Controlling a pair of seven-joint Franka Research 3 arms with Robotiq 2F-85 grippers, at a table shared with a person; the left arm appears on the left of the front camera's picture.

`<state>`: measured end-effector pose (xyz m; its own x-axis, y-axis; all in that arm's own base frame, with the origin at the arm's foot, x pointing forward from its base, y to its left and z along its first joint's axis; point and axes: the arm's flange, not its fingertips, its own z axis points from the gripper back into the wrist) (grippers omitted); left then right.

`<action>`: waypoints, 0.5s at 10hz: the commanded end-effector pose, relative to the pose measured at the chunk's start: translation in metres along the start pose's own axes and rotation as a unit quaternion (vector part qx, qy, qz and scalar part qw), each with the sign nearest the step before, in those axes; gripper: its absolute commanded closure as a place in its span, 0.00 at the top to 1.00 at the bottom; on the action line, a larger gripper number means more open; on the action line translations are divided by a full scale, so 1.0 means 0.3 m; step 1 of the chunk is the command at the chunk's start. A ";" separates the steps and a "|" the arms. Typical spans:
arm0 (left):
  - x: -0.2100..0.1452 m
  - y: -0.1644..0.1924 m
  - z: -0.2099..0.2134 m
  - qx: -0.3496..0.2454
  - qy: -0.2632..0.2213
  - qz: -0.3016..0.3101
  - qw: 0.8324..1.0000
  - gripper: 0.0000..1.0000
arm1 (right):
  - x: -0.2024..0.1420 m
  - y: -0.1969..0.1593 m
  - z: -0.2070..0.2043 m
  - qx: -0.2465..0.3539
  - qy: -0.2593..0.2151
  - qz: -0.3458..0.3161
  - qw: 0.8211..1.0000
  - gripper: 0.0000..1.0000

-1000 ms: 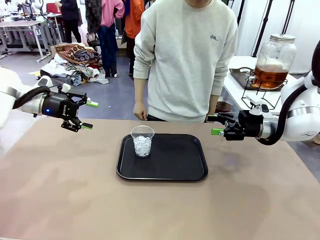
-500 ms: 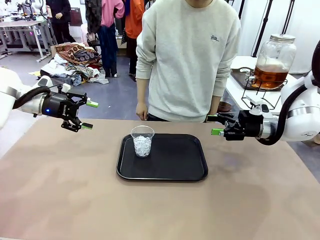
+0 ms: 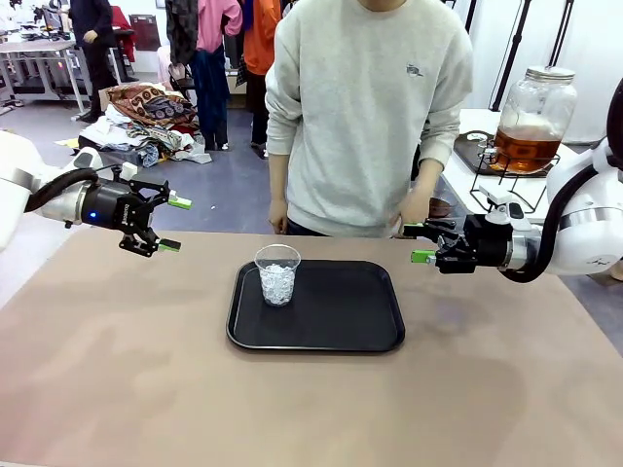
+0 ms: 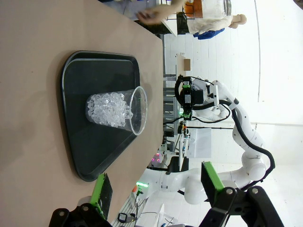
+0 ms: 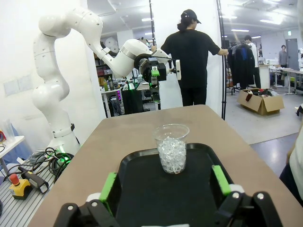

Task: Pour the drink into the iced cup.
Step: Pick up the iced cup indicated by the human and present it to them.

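step: not begun, by the look of it. Iced cup (image 3: 277,273) stands upright on the black tray (image 3: 331,336), at the tray's left part; holds ice, no liquid visible.
drink: amber liquid in the glass dispenser jar (image 3: 531,119) w/ metal lid, on a wire stand on a side table behind the right arm, well apart from the cup and off the bench (image 3: 146,389).
left gripper (image 3: 167,224): jaws apart, nothing between them; hangs above the bench's left part, pointed toward the cup, well apart from it.
right gripper (image 3: 421,243): jaws apart, empty; hangs just off the tray's right far corner, pointed toward the cup.
person: stands at the far side of the bench; one hand (image 3: 417,206) reaches toward the side table, the other hand (image 3: 278,216) hangs at the bench edge.
next move, prob.: the drink has to come to the cup, or the cup to the dispenser. Jar is big and round, likely too wide for the jaws; the cup is the easier grab. Thin clear plastic, so squeeze lightly.
in the way: nothing betw. either gripper and the cup. Tray rim is low. Person's torso is close to the far edge.
other: small dark bowl (image 3: 435,206) near the person's reaching hand, not the drink.
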<state>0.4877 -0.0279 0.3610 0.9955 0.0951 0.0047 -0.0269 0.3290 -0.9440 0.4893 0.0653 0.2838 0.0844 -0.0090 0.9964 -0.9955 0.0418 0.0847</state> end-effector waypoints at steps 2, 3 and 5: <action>-0.002 -0.004 0.003 0.004 0.003 0.007 1.000 1.00 | 0.006 -0.004 0.001 -0.001 0.000 0.002 1.000 1.00; -0.002 -0.004 0.003 0.004 0.003 0.007 1.000 1.00 | 0.006 -0.004 0.001 -0.001 0.000 0.002 1.000 1.00; -0.002 -0.004 0.003 0.004 0.003 0.007 1.000 1.00 | 0.006 -0.004 0.001 -0.001 0.000 0.002 1.000 1.00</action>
<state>0.4877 -0.0279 0.3610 0.9955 0.0951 0.0047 -0.0269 0.3290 -0.9440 0.4893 0.0653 0.2838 0.0844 -0.0090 0.9964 -0.9955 0.0418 0.0847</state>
